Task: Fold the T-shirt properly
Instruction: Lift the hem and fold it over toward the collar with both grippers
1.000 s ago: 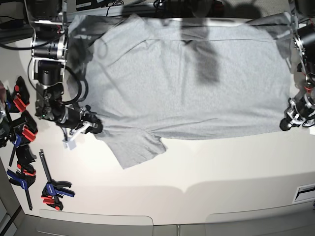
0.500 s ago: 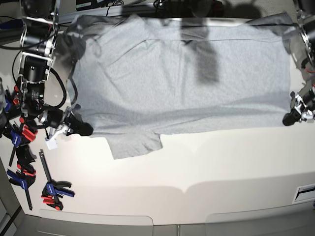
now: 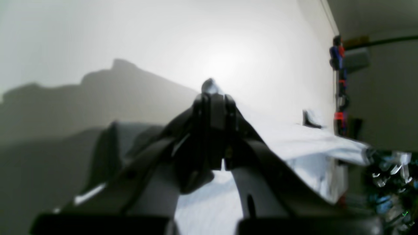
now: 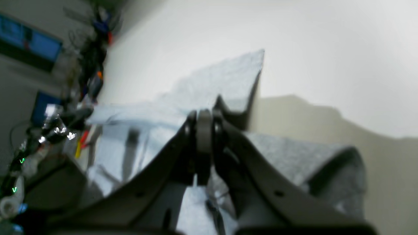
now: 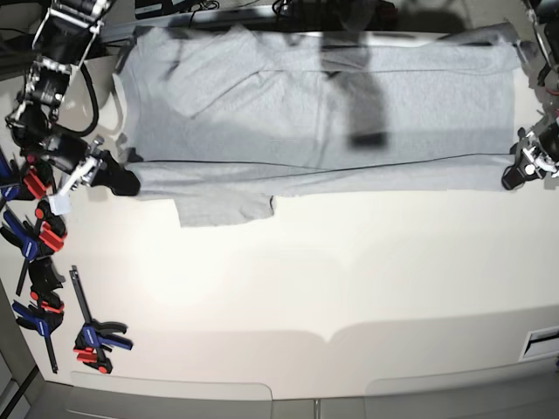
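Both grippers clamped on the T-shirt's near edge, cloth stretched between them.

The right gripper, at the scene's left, had its jaws pinched shut on the grey T-shirt at the corner by the sleeve; the wrist view showed cloth gathered around the closed tips. The left gripper, at the scene's right, was likewise closed on the hem corner, a nub of fabric showing past its tips. The shirt lay spread along the far side of the white table, its near edge pulled straight, one sleeve hanging nearer. Clamps lay at the table's left edge.
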